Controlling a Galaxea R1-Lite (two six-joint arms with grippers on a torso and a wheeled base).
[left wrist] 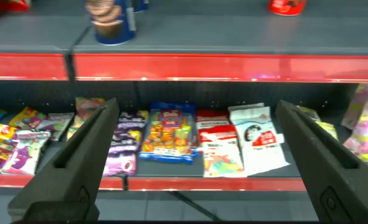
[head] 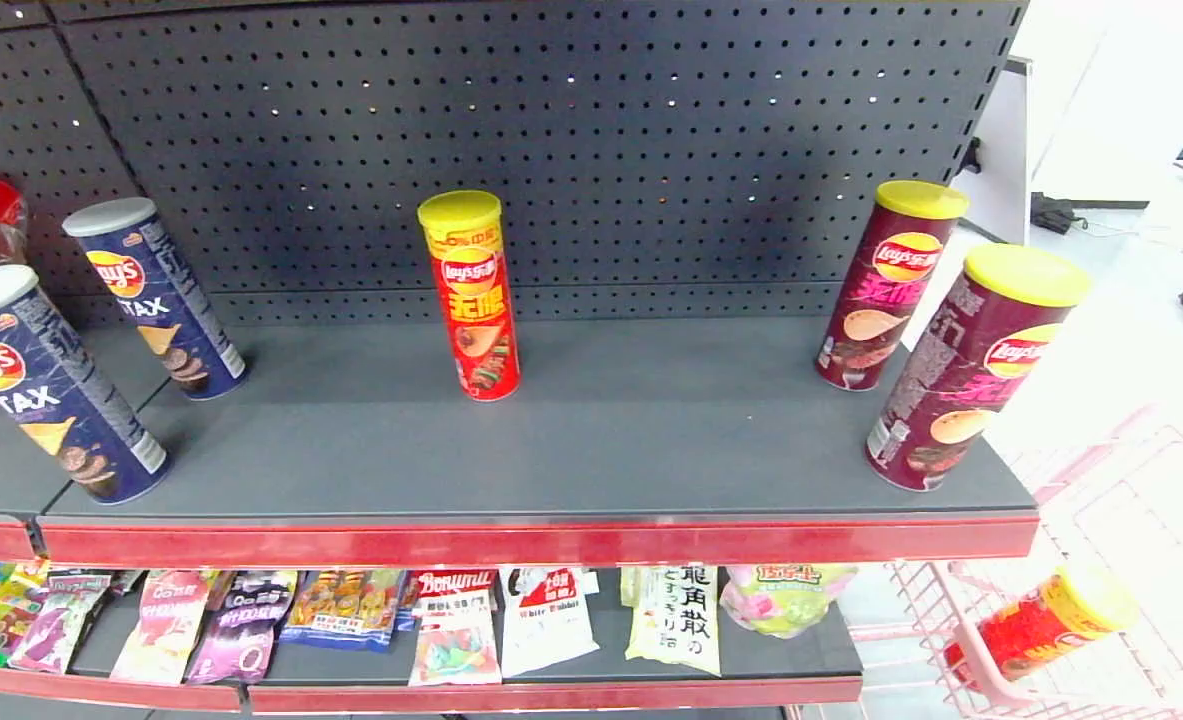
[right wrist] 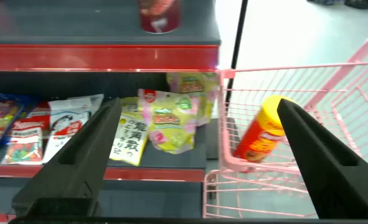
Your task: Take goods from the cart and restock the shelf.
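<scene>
- We see a grey upper shelf (head: 601, 440) with a red front edge, backed by a dark pegboard panel (head: 551, 130).
- At its left stand two upright cans: a rear blue can (head: 156, 297) near the panel and a front blue can (head: 46, 385) close to the front edge.
- A red can (head: 471, 295) with a yellow lid stands alone near the middle, toward the back.
- At the right end we count a rear maroon can (head: 886, 285) and a front maroon can (head: 971, 370) by the front corner, both with yellow lids.
- The lower shelf (head: 781, 650) carries snack packets (head: 451, 620) standing in a row.
- Beside the shelf's right end, a pink wire cart (head: 1131, 520) holds a tilted red-and-yellow can (head: 1041, 620).
</scene>
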